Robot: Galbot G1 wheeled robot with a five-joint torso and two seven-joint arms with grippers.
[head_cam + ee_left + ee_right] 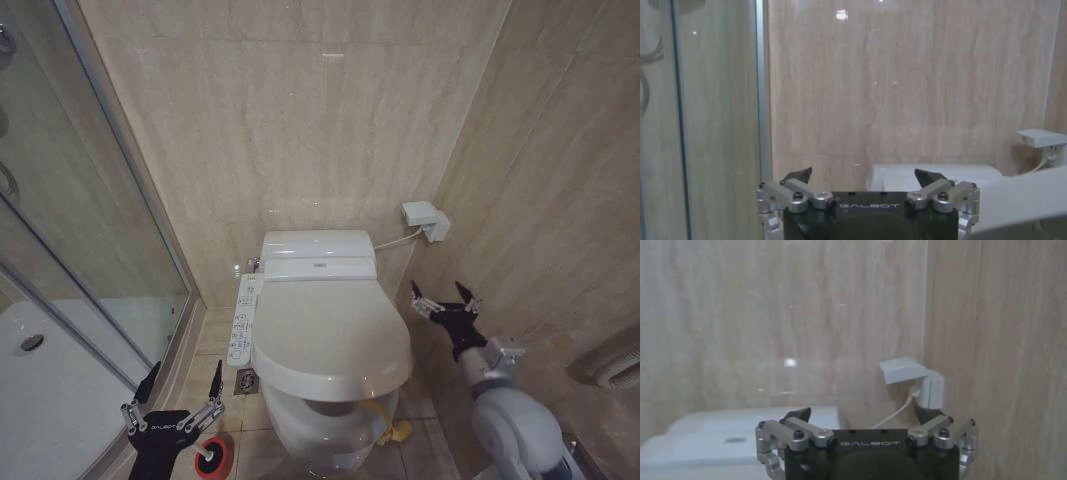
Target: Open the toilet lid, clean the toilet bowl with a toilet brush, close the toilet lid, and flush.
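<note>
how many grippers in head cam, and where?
2. The left gripper hangs open low beside the toilet bowl, just above the toilet brush. The right gripper is open to the right of the partly raised toilet lid.

We see the large glossy white plastic toilet lid partly raised over the white ceramic bowl, between the glass shower screen left and tiled wall right.

Even warm indoor light, all views usable

Small specular spots on wall tiles, soft sheen on toilet lid; wrist views slightly soft, dark shadow under lid rim
</note>
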